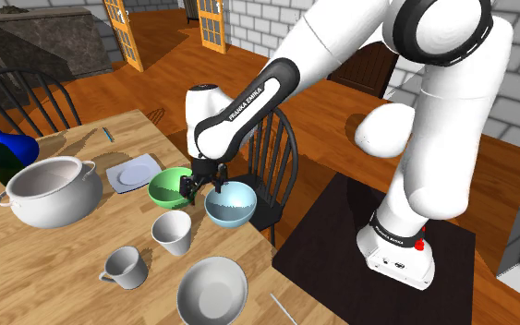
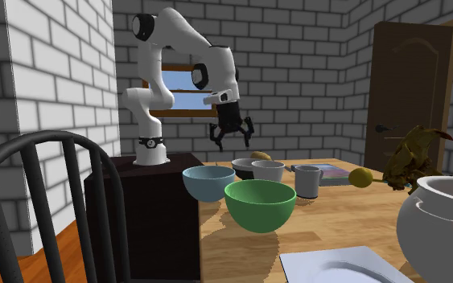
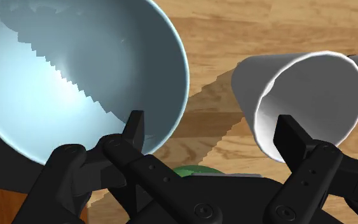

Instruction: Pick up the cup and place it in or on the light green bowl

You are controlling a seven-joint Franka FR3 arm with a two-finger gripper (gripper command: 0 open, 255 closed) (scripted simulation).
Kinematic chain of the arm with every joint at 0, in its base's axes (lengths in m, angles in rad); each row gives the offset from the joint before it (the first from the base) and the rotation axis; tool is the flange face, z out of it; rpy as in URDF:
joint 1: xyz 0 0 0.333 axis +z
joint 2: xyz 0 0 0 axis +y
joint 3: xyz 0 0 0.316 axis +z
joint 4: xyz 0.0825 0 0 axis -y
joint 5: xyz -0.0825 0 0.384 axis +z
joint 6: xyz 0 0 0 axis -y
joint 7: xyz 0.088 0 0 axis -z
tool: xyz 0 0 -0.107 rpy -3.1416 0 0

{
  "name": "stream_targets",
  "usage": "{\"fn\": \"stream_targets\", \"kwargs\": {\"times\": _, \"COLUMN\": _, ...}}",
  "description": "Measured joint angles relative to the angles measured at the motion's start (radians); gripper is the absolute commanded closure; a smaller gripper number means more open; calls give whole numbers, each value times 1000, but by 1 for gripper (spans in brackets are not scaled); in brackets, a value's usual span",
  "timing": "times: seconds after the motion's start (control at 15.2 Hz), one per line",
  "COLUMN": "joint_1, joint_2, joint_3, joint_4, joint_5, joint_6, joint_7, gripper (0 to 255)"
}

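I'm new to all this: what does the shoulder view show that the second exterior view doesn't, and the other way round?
Shoulder view: a blue bottle on the table and orange-framed glass doors in the background.
Second exterior view: a window behind the arm, plus a yellow fruit and a book on the table.
Both: the open gripper hanging above the green bowl and the light blue bowl, with the white cup and the big white pot on the table.
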Motion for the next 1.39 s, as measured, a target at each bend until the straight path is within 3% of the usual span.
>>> {"fn": "stream_targets", "kwargs": {"times": 0.4, "joint_1": 46, "joint_2": 193, "joint_3": 7, "joint_4": 154, "joint_5": -18, "joint_6": 50, "joint_7": 49, "gripper": 0}}
{"fn": "stream_targets", "kwargs": {"times": 0.79, "joint_1": 68, "joint_2": 277, "joint_3": 1, "joint_4": 180, "joint_5": -29, "joint_6": 109, "joint_7": 60, "gripper": 0}}
{"fn": "stream_targets", "kwargs": {"times": 1.25, "joint_1": 73, "joint_2": 294, "joint_3": 0, "joint_4": 183, "joint_5": -31, "joint_6": 124, "joint_7": 63, "gripper": 0}}
{"fn": "stream_targets", "kwargs": {"times": 1.32, "joint_1": 73, "joint_2": 294, "joint_3": 0, "joint_4": 183, "joint_5": -31, "joint_6": 124, "joint_7": 63, "gripper": 255}}
{"fn": "stream_targets", "kwargs": {"times": 1.39, "joint_1": 73, "joint_2": 294, "joint_3": 0, "joint_4": 183, "joint_5": -31, "joint_6": 124, "joint_7": 63, "gripper": 255}}
